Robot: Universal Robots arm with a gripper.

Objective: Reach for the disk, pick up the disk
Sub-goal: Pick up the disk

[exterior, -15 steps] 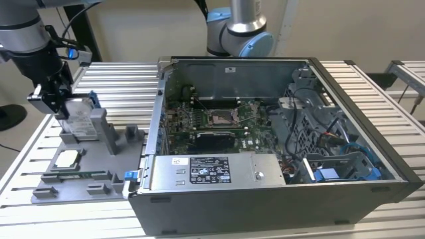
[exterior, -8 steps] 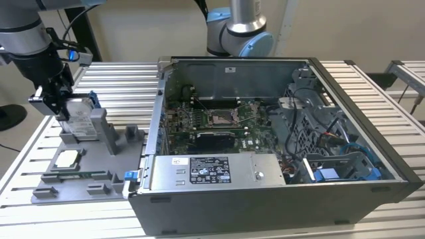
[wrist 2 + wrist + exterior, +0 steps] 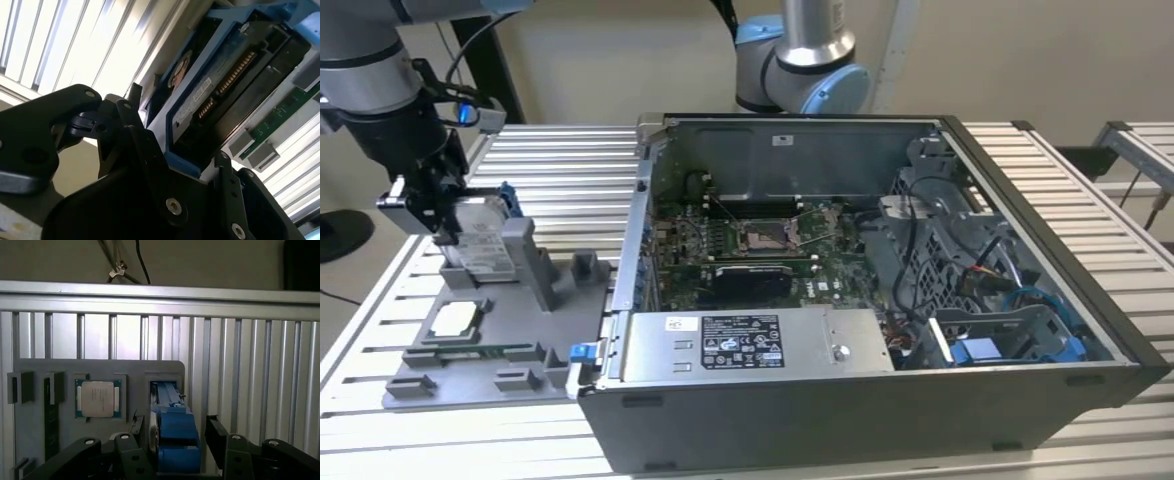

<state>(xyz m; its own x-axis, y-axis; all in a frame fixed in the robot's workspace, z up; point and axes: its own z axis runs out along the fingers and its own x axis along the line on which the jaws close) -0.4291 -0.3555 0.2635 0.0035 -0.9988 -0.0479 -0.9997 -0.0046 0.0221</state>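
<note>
**Tool open astride the standing disk**

Tool (image 3: 440, 225) (image 3: 175, 434) spread apart and poised over the disk (image 3: 480, 250) (image 3: 172, 422), with one black finger (image 3: 214, 432) to each flank. In the first wrist view, close against the silver flank on one side. On the other, a thin strip of grey between the blue frame (image 3: 176, 415) and the finger. No clamp seen, and nothing else held or touched. Carried on the grey arm (image 3: 374, 70) in the upper left of the exterior view.

Disk standing on edge in a slot of the grey fixture (image 3: 507, 335), at the exterior view's left, about mid-height in the frame. Broad faces vertical, the labelled one turned toward that view's camera. Taller than wide there, with the long axis near upright. In the second wrist view, a row of connector pins (image 3: 235, 70) along the short end facing the tool, ringed by the blue frame.

On the same fixture, lower in the exterior frame and near the disk but apart from it, a small square silver chip (image 3: 454, 320) lying flat in its recess. Right of the fixture, across the centre and right of the frame, an open computer case (image 3: 854, 410) with its board exposed. At top centre, behind the case, a second arm (image 3: 801, 60). Under everything, a slatted metal worktop (image 3: 560, 160).
</note>
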